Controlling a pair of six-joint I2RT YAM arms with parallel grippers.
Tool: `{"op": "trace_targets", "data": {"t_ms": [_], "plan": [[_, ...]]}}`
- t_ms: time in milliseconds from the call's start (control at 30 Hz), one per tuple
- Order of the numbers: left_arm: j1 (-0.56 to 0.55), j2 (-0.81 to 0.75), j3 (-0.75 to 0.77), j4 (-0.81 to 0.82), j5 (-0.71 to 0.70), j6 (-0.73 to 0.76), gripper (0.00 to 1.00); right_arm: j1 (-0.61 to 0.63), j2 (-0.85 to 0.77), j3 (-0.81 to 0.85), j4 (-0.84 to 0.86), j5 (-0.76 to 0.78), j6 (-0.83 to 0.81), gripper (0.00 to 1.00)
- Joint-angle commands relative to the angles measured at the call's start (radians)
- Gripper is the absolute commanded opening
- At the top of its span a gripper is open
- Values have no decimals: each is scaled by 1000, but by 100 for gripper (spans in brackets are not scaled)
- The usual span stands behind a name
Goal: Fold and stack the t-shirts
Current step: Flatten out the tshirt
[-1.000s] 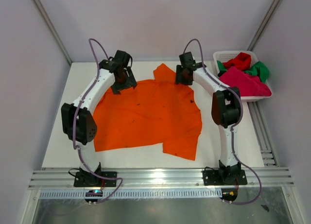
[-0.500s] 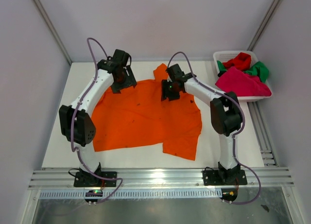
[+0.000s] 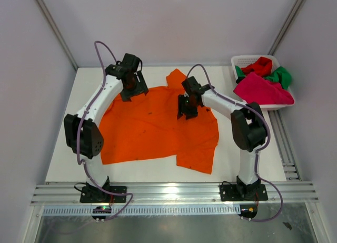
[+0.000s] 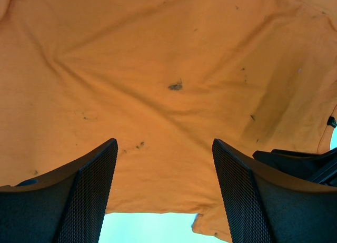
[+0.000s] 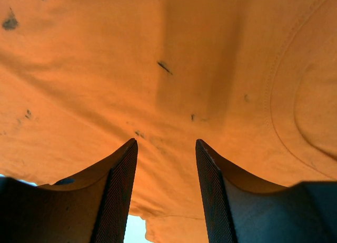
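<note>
Fabric of orange t-shirt (image 3: 152, 129) lies beneath left end effector (image 4: 164, 148) and right end effector (image 5: 166, 143), both parted, gripping nothing.

An orange t-shirt (image 3: 152, 129) covers the table (image 3: 63, 148); left gripper (image 3: 131, 91) over its far-left edge, right gripper (image 3: 187, 110) over its far middle; red shirt (image 3: 259, 66), green shirt (image 3: 282, 76), pink shirt (image 3: 263, 90) in basket (image 3: 239, 59)

Readable text, labels, brands, numbers or signs: none found in any view, neither on orange t-shirt (image 3: 152, 127) nor white basket (image 3: 238, 59) nor table (image 3: 142, 173).
</note>
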Motion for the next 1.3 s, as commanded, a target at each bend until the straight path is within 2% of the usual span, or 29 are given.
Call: {"op": "trace_targets", "data": {"t_ms": [0, 233, 567, 1033, 1267], "plan": [[-4, -63, 26, 23, 15, 17, 75, 2, -67, -20, -34, -10, 51, 53], [-4, -80, 19, 20, 15, 18, 75, 7, -87, -101, -28, -13, 111, 53], [-4, -103, 19, 19, 22, 17, 75, 8, -66, -117, -34, 6, 149, 53], [-4, -140, 21, 7, 44, 9, 75, 5, -66, -218, -24, 13, 223, 52], [-2, -155, 18, -12, 48, 14, 75, 7, -127, -346, 22, 1, 281, 52]]}}
